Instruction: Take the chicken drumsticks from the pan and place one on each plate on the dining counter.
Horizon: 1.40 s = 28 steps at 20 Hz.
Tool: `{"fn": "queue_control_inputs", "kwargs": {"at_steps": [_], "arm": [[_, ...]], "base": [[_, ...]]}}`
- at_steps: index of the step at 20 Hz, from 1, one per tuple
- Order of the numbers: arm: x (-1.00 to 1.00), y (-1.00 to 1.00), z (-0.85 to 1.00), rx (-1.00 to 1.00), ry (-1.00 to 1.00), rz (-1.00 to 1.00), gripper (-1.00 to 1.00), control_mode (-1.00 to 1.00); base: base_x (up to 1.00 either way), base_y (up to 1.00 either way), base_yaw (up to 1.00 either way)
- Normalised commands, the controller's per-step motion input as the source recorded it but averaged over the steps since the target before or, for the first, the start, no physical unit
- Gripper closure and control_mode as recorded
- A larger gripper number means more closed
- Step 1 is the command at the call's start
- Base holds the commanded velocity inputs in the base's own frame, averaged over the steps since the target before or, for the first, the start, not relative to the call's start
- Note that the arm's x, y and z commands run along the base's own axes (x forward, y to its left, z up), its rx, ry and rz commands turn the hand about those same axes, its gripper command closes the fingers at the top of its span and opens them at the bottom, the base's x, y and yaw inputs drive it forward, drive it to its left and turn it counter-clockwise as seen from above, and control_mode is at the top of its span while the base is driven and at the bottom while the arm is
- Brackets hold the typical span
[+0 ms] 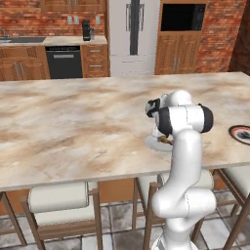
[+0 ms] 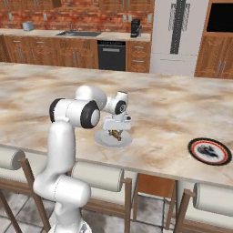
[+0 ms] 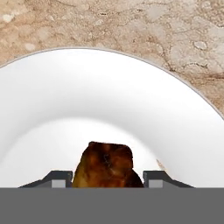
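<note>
A golden-brown chicken drumstick (image 3: 107,164) lies low on the plain white plate (image 3: 109,96), which sits near the front edge of the marbled dining counter (image 1: 73,127). My gripper (image 3: 107,179) points down over that plate (image 2: 102,140), one fingertip close at each side of the drumstick (image 2: 116,134). Whether the fingertips still press on it I cannot tell. The second plate (image 2: 210,151), with its dark rim and red ring, lies bare further right along the counter and also appears at the right edge of the left base view (image 1: 241,133). The pan is out of view.
Cushioned stools (image 1: 58,197) stand tucked under the counter's near edge on both sides of my base (image 2: 98,177). Beyond the counter, cabinets, a dishwasher (image 1: 63,62) and a fridge (image 1: 133,34) line the far brick wall.
</note>
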Motion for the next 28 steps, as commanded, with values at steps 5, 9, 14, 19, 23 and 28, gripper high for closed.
{"fn": "queue_control_inputs", "kwargs": {"at_steps": [5, 9, 14, 19, 23, 28], "arm": [[-0.23, 0.0, 0.16, 0.0, -0.11, -0.01, -1.0, -1.0], [-0.24, 0.0, 0.39, 0.0, -0.16, 0.0, -1.0, -1.0], [-0.41, 0.0, 0.54, -0.06, -0.08, 0.0, -1.0, -1.0], [-0.7, 0.08, 0.31, -0.09, -0.02, -0.21, -1.0, -1.0], [-0.74, 0.16, 0.22, -0.03, 0.0, -0.29, -1.0, -1.0], [-0.6, 0.2, 0.23, 0.0, 0.0, -0.27, -1.0, -1.0]], "base": [[0.0, 0.0, 0.0], [0.0, 0.0, 0.0], [0.0, 0.0, 0.0], [0.0, 0.0, 0.0], [0.0, 0.0, 0.0], [0.0, 0.0, 0.0]]}}
